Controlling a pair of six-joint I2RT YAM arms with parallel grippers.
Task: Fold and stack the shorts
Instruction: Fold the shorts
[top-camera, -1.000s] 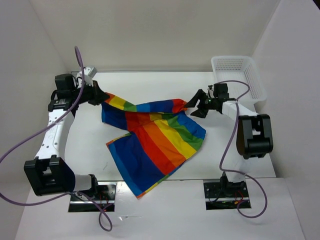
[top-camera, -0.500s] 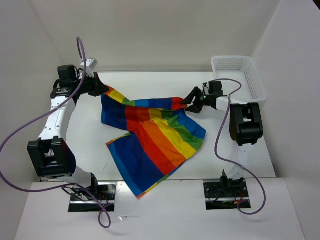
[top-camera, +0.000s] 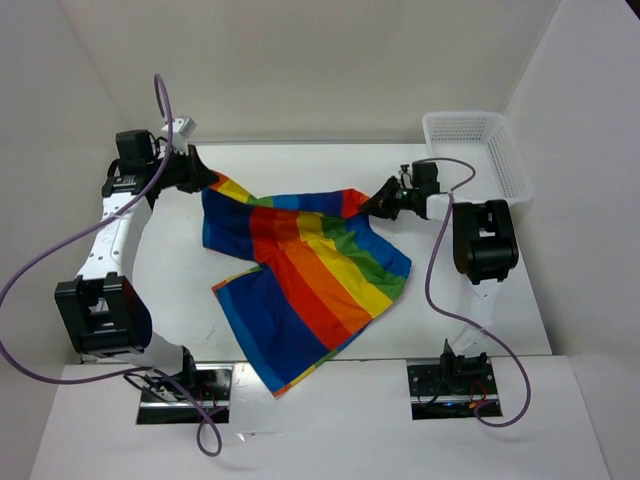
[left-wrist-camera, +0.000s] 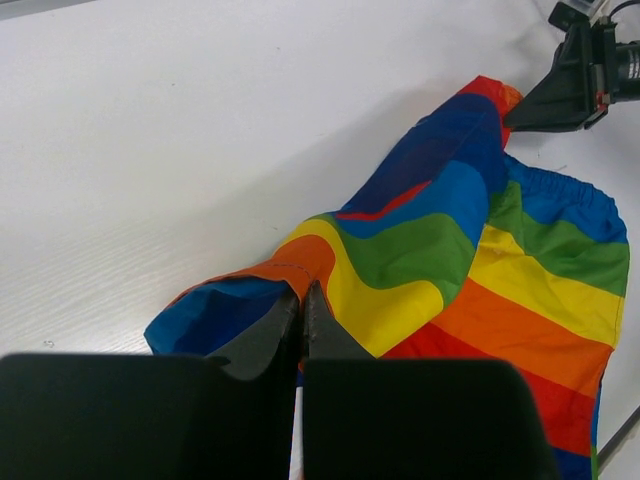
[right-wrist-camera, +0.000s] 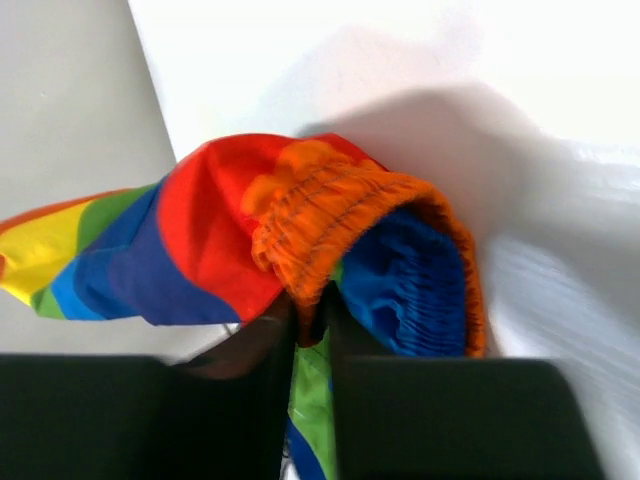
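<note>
your left jaws and right jaws each pinch shut on a corner of the shorts (top-camera: 305, 270), on the table (top-camera: 180, 290) left of the basket (top-camera: 470, 130). pull unevenly and 1 corner could slip.

The shorts (top-camera: 305, 275), in broad rainbow stripes, lie spread on the middle of the table (top-camera: 300, 170). One leg reaches to the near edge, and both far corners are lifted up.
</note>
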